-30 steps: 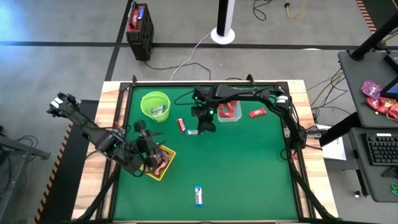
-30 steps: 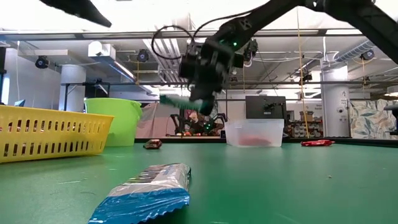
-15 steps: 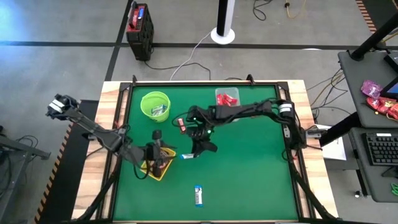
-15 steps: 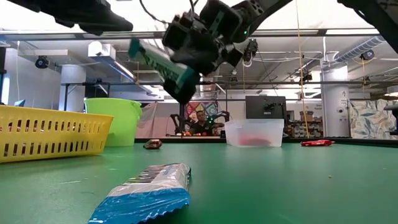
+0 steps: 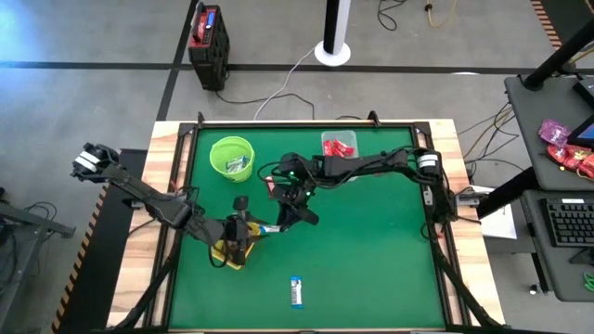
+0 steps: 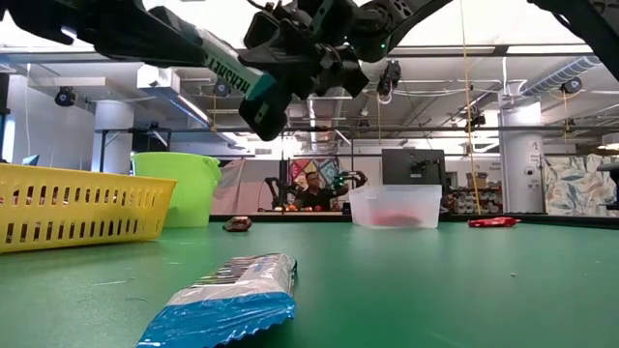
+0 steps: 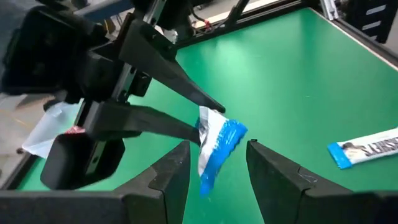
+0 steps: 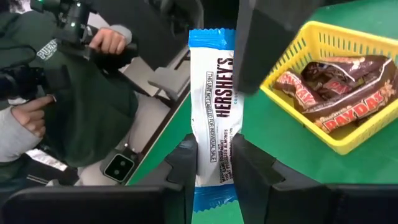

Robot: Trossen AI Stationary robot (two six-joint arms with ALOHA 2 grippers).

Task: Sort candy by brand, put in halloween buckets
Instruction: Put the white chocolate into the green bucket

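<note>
The table (image 5: 371,250) has a green felt top inside a dark raised rim, with light wooden boards along both sides. At far left stands a round lime-green bucket (image 5: 231,156). To its right, by the far edge, sits a clear plastic tub (image 5: 340,145) (red wrappers inside). A yellow basket (image 5: 225,255) rests near the left side. A blue-and-white candy bar (image 5: 296,291) lies alone near the front edge. A small dark brown candy (image 6: 237,224) lies just right of the bucket, and a red candy (image 6: 493,222) lies right of the tub.
</note>
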